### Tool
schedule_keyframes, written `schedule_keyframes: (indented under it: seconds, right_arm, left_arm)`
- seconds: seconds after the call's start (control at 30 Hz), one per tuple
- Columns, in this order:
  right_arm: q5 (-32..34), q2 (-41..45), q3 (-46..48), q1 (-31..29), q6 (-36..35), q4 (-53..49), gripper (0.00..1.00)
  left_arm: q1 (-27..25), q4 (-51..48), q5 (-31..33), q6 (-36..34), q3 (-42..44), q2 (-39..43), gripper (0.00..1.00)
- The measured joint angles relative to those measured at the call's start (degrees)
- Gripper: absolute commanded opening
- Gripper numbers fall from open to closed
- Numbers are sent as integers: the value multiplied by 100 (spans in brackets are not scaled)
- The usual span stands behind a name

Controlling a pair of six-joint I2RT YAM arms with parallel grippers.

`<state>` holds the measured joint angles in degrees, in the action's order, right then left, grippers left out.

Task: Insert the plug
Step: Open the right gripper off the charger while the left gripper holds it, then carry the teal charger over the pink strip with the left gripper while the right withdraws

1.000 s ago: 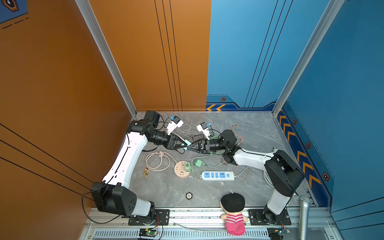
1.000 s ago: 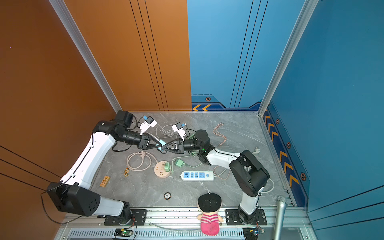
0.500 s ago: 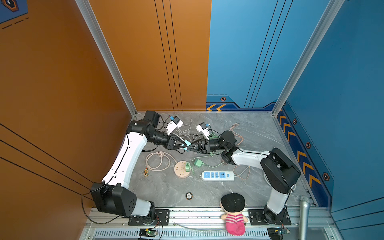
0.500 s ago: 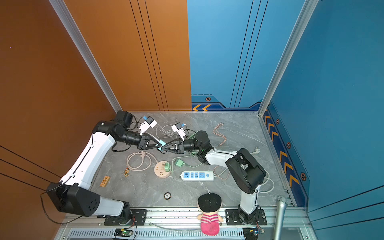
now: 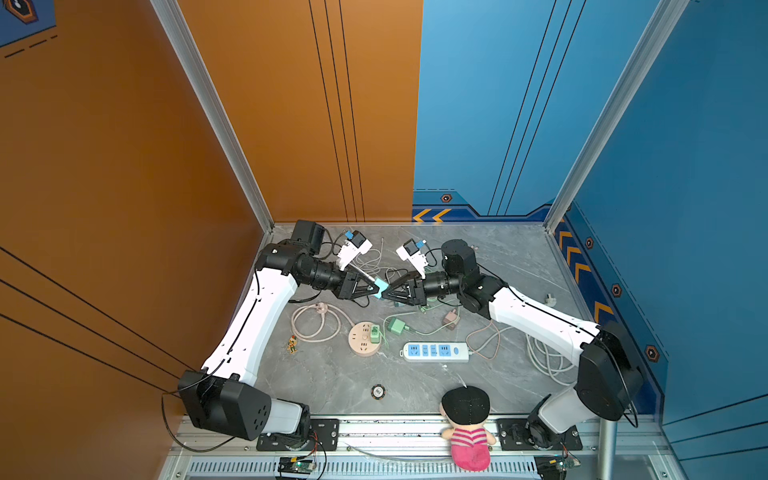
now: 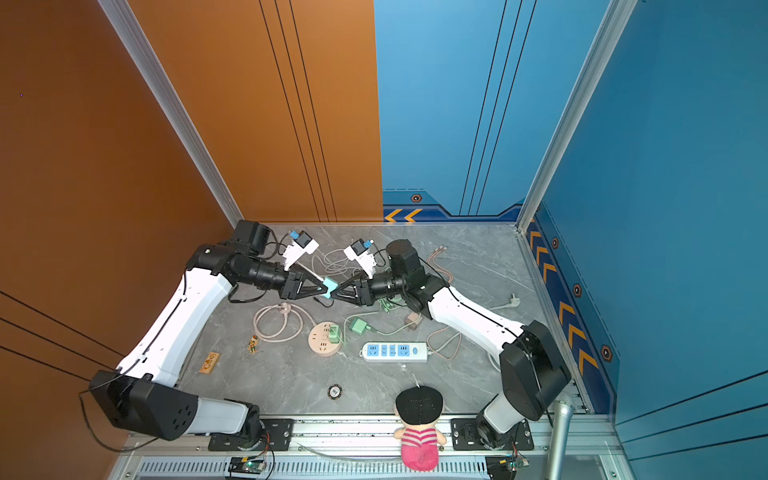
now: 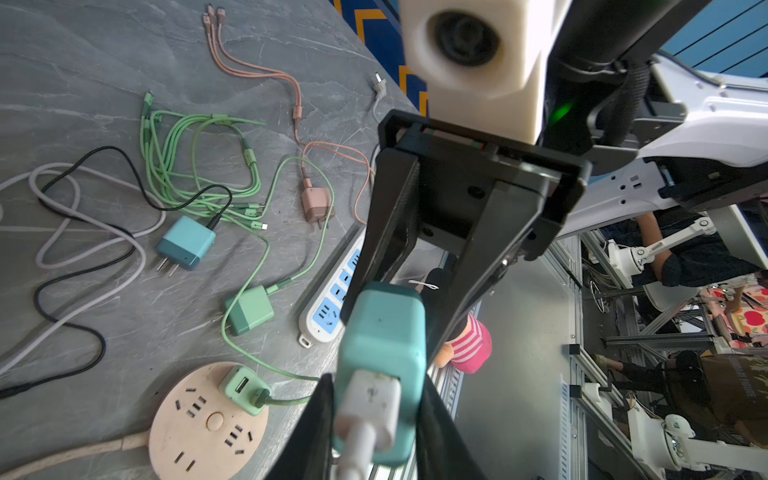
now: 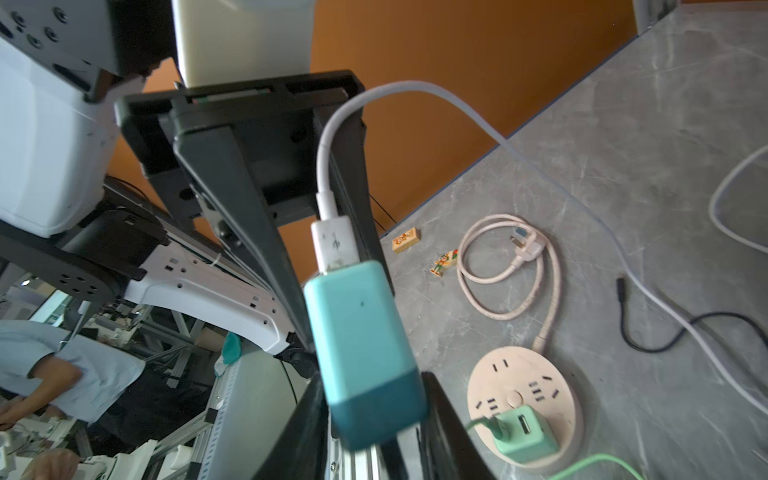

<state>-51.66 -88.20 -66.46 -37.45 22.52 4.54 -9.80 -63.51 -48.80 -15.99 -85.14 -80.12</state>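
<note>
**Tabletop (image 5: 519, 249) below, charger (image 7: 382, 332) aloft between both arms**

Over the grey tabletop, well clear of it, the teal charger is hanging between the two arms where they are meeting tip to tip. The white plug (image 7: 368, 399) is sitting in the charger's port. Left jaws are pinching the charger at its plug end. Right jaws are flanking the opposite end, but I cannot tell if they are gripping it.

A: Clear passage?
B: Front strip of the table (image 5: 332, 386) is bare save a small round token (image 5: 377, 391) and a doll lying over the front edge; far right corner open.
A: Obstructions?
B: Teal charger (image 5: 379, 287), held aloft, bars the back middle. In front of it, coiled pink cord (image 5: 320, 308), round socket (image 5: 359, 345), green charger (image 5: 397, 325) and power strip (image 5: 434, 351) lie near one another. White cable coil (image 5: 540, 353) beside the right arm (image 5: 540, 324).
</note>
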Motion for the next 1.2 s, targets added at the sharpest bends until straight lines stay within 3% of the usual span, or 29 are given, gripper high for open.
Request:
schedule_keyframes:
  seconds: [0.13,0.37,0.57,0.7,0.93,1.2]
  right_arm:
    - [321,197,214,417,-243,-638,38]
    - [518,-44,214,247,-376,-944,39]
    - [981,68,212,461,-391,-1191,42]
    - [1569,439,205,713,-483,-1626,50]
    - [2629,896,157,946,-625,-2339,53]
    - [3847,1185,343,1021,-621,-2734,54]
  left_arm:
    - [282,98,518,302,155,9,0]
    - [289,184,782,520,162,2,0]
    - [179,247,1635,859,197,-42,0]
    - [-68,249,2398,1108,339,-76,0]
    - [-728,247,3738,1633,688,-101,0]
    - [-1193,249,4586,2190,1290,39,0]
